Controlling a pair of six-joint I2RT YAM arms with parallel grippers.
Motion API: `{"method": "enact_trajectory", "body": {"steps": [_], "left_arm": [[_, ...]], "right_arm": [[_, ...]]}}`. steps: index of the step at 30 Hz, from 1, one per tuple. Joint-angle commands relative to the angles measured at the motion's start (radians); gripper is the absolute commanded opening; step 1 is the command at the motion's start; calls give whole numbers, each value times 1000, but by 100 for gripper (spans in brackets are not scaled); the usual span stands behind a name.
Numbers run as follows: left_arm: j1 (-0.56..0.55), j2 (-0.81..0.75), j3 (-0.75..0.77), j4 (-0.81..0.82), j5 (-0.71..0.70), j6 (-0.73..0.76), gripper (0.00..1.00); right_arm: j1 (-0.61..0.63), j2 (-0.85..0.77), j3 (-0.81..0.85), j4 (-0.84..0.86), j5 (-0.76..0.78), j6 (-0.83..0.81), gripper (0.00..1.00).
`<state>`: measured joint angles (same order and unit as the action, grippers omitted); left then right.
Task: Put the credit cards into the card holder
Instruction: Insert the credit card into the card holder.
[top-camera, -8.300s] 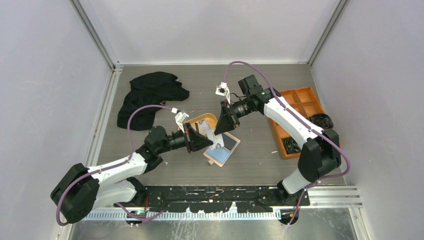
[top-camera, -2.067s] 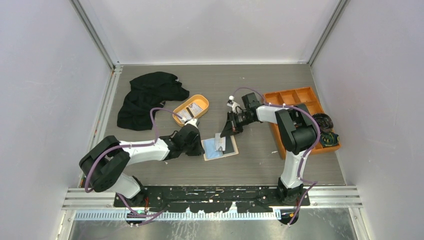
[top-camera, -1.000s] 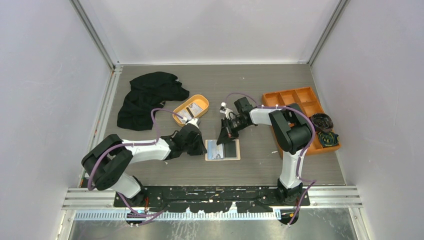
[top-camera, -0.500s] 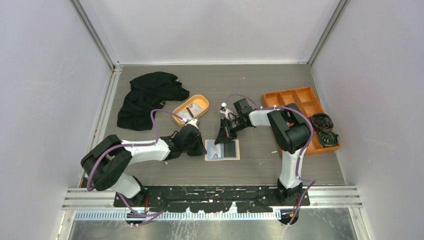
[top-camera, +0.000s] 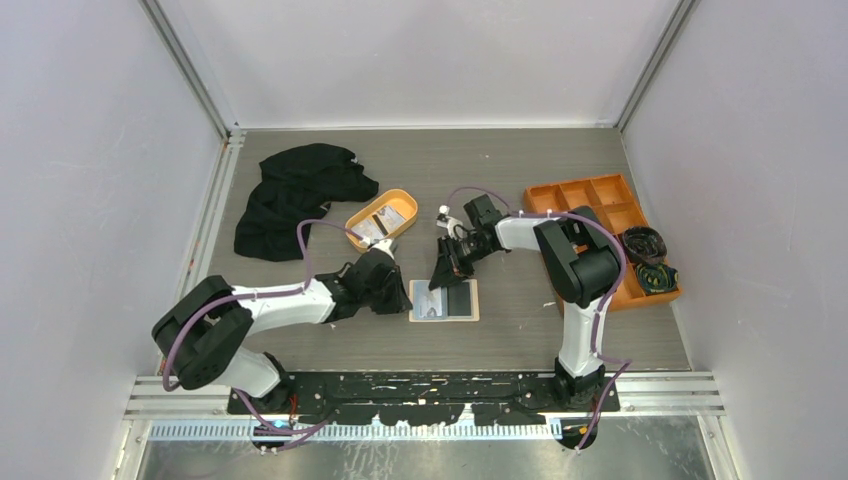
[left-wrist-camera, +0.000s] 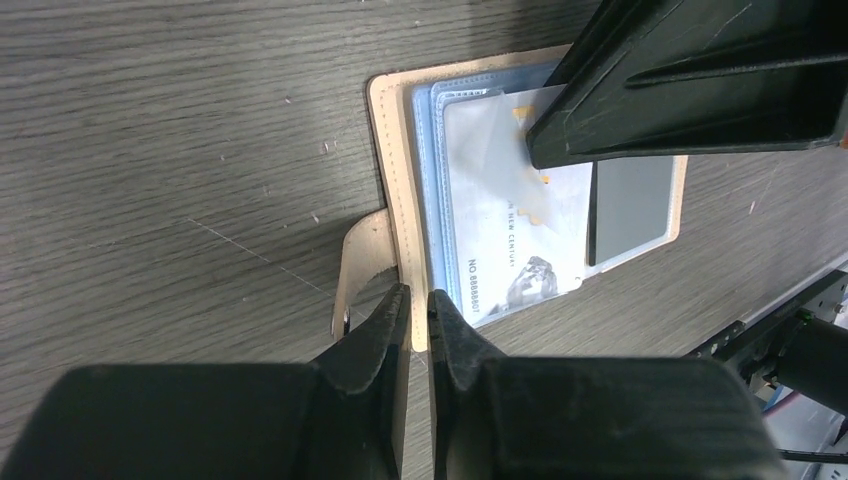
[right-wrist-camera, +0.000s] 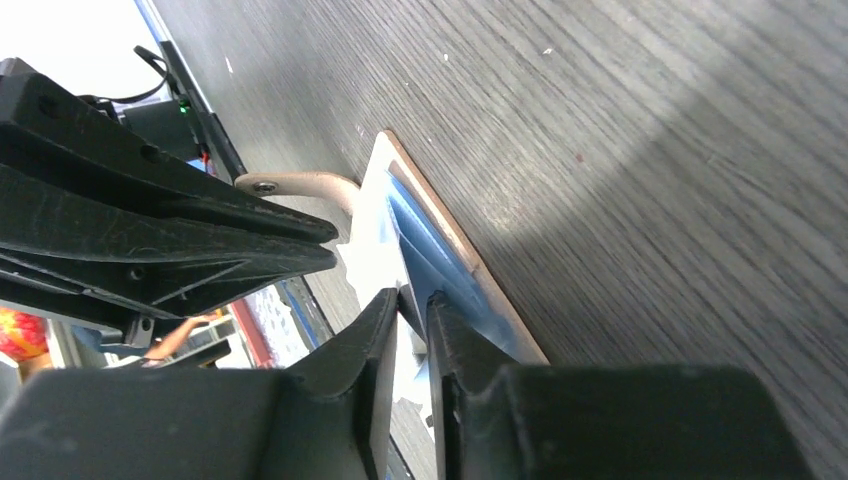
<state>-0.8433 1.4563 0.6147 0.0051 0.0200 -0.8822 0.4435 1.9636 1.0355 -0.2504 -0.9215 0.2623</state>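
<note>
The card holder lies open on the table, beige rim out, pale blue inside. My left gripper is shut on its beige left edge beside the snap tab; its fingertips meet in the left wrist view. A whitish credit card lies partly inside a clear pocket. My right gripper is opening around that card's far end, its fingers low over the holder. More cards lie in the orange oval tray.
The orange oval tray sits behind the left gripper. A black cloth lies at the back left. An orange compartmented box with cables stands at the right, beside the right arm.
The holder turned from tilted to square with the table edge and lies flat. Over the last second the right gripper slid slightly left along it with the card; the left gripper kept its hold.
</note>
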Motion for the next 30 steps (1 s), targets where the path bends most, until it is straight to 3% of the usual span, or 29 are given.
{"method": "enact_trajectory", "body": {"steps": [1, 17, 30], "left_arm": [[-2, -54, -1, -2, 6, 8, 13], [-2, -192, -10, -37, 7, 2, 13], [-2, -178, -21, -10, 20, -6, 13]], "right_arm": [[7, -58, 57, -106, 64, -119, 26], [63, -108, 125, -257, 162, -242, 39], [134, -138, 177, -365, 287, -350, 47]]}}
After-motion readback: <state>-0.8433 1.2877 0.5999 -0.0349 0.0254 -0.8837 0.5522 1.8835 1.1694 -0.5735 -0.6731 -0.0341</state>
